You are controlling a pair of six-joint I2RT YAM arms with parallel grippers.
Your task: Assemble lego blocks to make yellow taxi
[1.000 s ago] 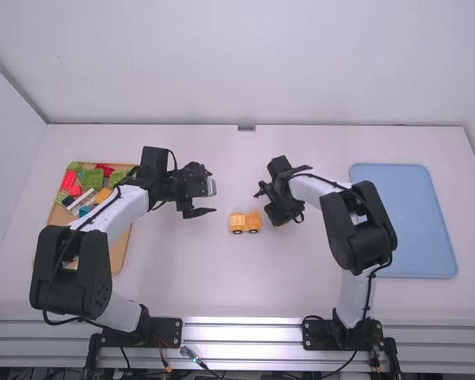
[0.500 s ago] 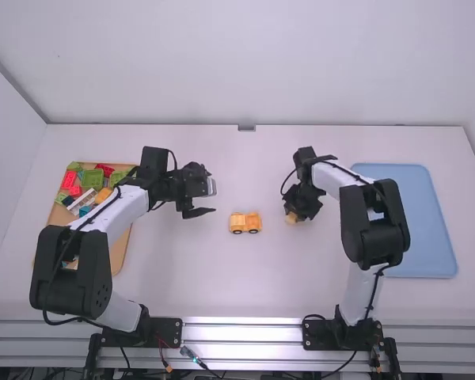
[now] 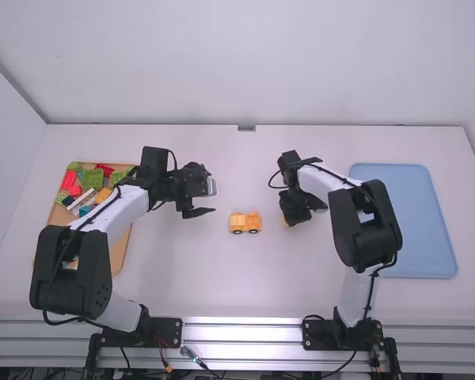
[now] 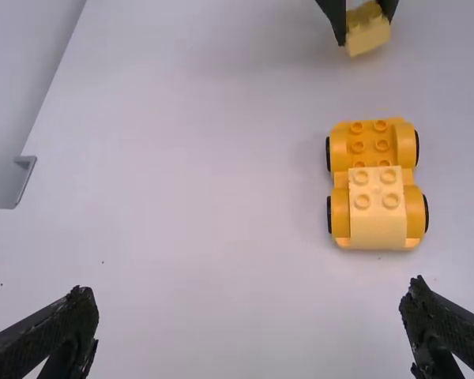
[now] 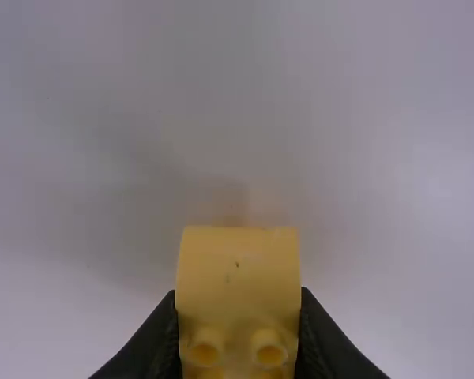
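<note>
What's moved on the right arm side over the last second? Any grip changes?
The right gripper and the small yellow plastic block at its fingers shifted right, away from the wheeled orange toy car base, then came partway back left. No pick-up or release visible; the block is between its fingers now. Unchanged: the open left gripper and the car base.
</note>
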